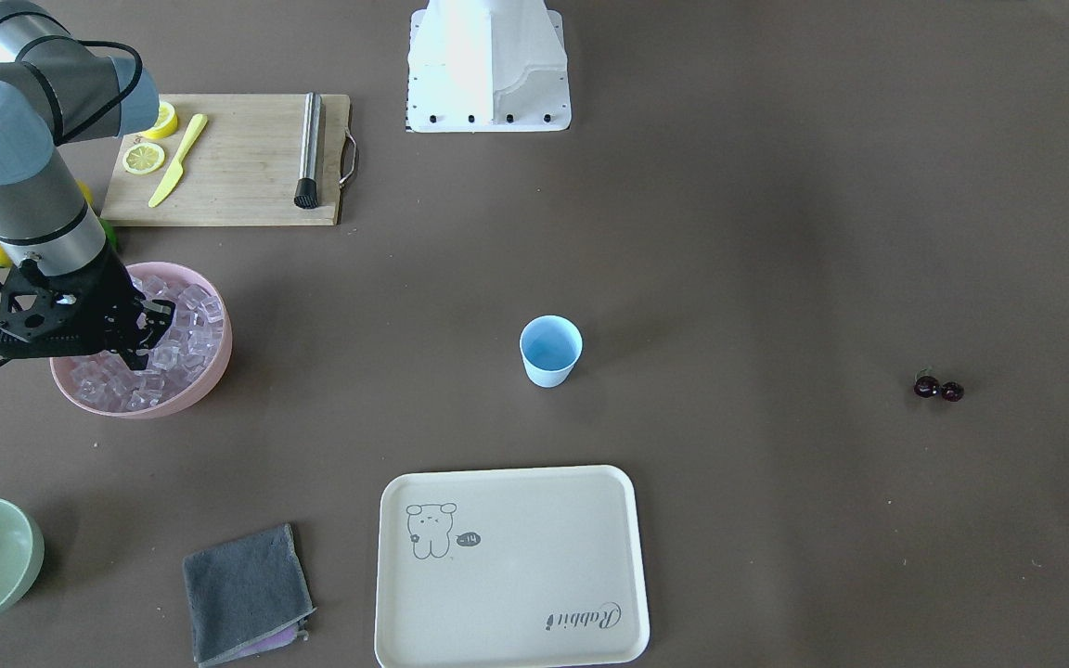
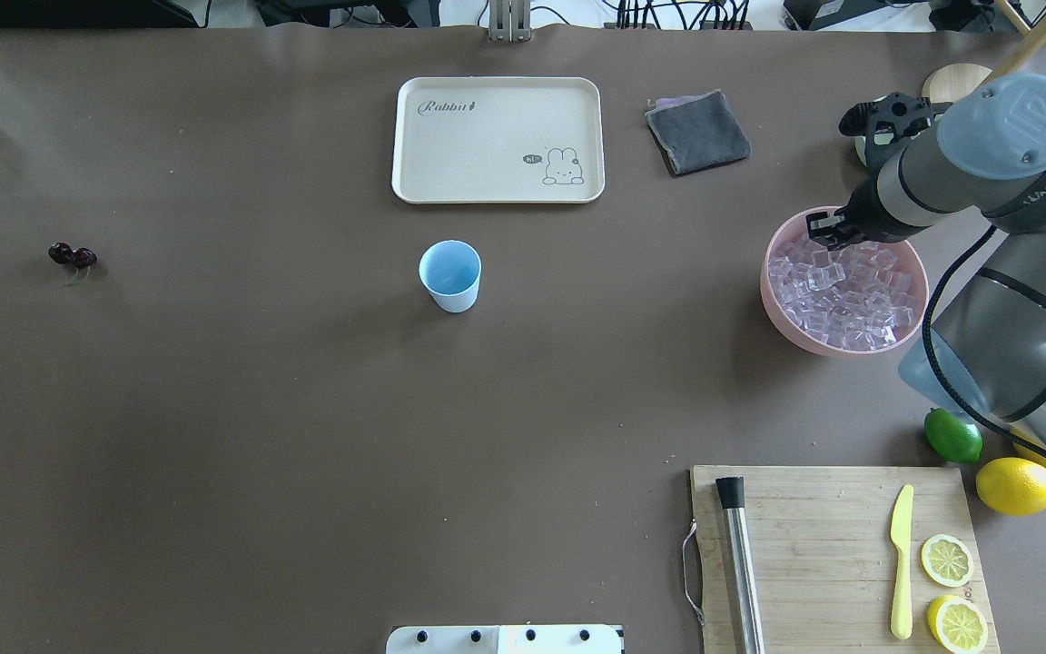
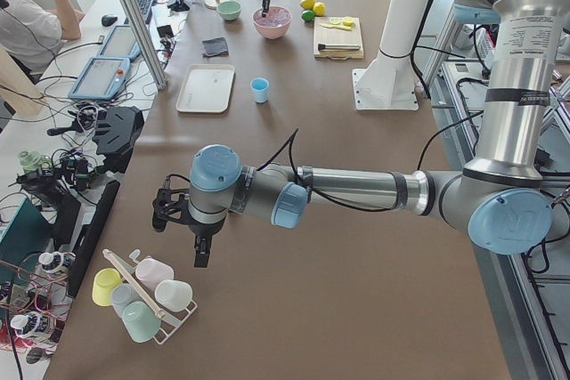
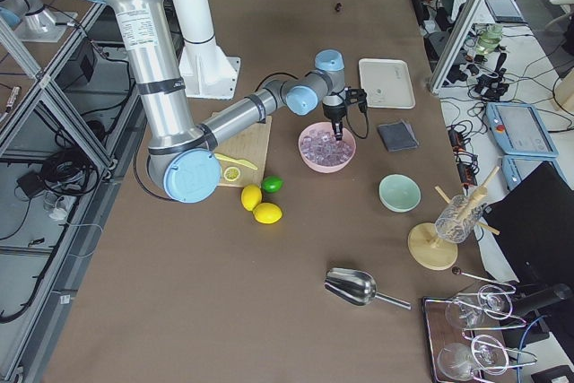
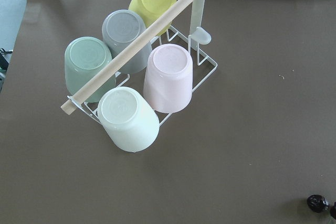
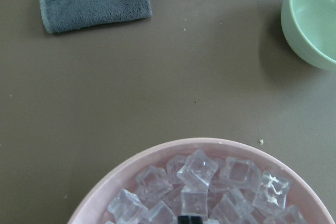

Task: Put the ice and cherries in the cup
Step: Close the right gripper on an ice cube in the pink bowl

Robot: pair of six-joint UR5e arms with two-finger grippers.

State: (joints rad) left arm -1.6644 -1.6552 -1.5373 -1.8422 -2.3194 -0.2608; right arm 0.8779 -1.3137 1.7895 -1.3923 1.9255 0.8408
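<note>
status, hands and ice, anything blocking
Right hand just above the ice, grip unclear; left hand by tumbler rack; cup empty, cherries on table; nothing between pink bowl and cup.

The jaws of the right gripper [image 1: 138, 356] are just above the ice [image 1: 186, 325], their gap hidden.

We see clear, glassy ice [image 2: 845, 295] in a smooth pink plastic bowl [image 1: 219, 362], a matt light blue plastic cup [image 1: 550, 351], glossy dark cherries [image 1: 938, 388], a fuzzy grey cloth [image 1: 247, 594], a pale wooden board [image 1: 238, 176] and a brushed metal rod [image 1: 309, 148].
</note>
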